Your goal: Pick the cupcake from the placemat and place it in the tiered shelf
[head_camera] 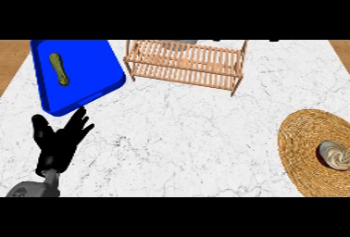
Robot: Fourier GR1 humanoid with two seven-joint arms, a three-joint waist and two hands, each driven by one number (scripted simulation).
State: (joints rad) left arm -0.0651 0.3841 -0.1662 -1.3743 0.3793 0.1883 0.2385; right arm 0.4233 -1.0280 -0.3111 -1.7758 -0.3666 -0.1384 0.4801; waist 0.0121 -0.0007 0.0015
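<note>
The left robot hand [58, 139] hangs wide open (fingers up) over the tabletop [191, 139]. The cupcake [334, 155] sits on the woven placemat [301, 143] far to its right, and the tiered shelf [186, 62] stands beyond it.

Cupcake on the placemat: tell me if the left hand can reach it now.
Probably not. The left hand is open at far left; the cupcake sits on the placemat at far right. Nothing blocks it, but the span looks too wide.

White grey-veined marble counter [191, 139], wood-brown surface [8, 55] beyond it (both upper corners), flat even light
</note>
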